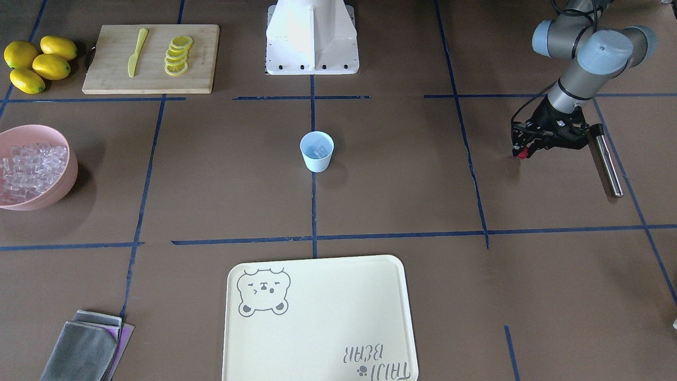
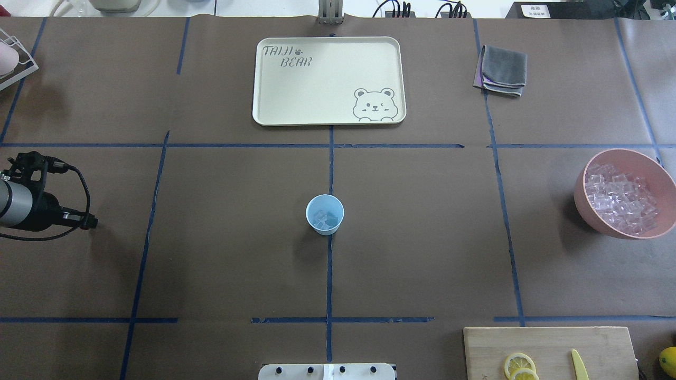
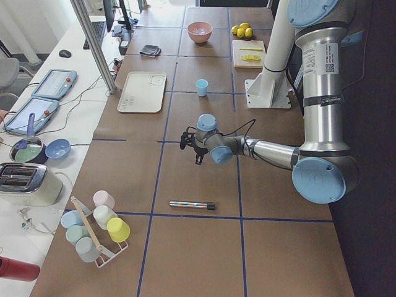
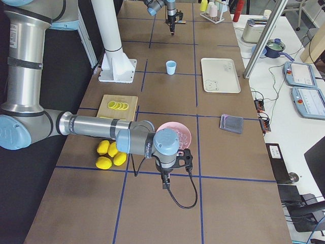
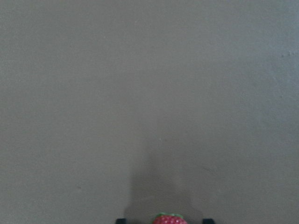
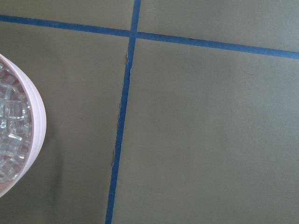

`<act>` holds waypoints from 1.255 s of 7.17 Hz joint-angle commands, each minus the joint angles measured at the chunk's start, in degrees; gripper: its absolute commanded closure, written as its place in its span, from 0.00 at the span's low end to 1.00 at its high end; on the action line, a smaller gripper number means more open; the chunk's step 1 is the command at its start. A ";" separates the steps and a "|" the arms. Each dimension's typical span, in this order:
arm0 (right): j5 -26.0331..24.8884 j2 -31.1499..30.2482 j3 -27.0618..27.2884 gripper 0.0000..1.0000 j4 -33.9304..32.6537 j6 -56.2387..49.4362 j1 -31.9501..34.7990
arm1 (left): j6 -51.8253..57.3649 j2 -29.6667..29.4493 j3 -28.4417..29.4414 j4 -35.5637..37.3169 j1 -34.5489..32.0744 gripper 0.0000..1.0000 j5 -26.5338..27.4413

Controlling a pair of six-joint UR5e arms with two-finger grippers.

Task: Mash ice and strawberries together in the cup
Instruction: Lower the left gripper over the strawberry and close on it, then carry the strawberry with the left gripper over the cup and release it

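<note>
Front view: left gripper (image 1: 523, 152) pinches the strawberry (image 1: 522, 154), well apart from the cup (image 1: 317, 151) holding ice (image 1: 319, 150); left wrist view: strawberry sits between the fingertips; right-side view: right gripper (image 4: 164, 183) near the pink bowl (image 4: 184, 131), closure indeterminable.

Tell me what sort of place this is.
Probably a robotics lab staged as a drinks counter: table gridded with blue tape, teach pendants on the side bench, a bowl of ice and lemon slices.
</note>
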 commanded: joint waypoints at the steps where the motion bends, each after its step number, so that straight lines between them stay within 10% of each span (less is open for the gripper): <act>1: 0.09 0.00 0.09 0.00 0.00 0.11 0.00 | 0.00 -0.33 -10.31 11.14 -0.10 1.00 0.09; 6: 0.09 0.09 0.09 0.00 0.00 0.20 0.00 | -15.76 -38.76 -16.28 55.20 7.68 0.97 1.05; 9: 0.18 0.09 0.09 0.00 0.00 0.20 0.00 | -24.51 -53.47 -2.95 55.01 13.07 0.96 7.89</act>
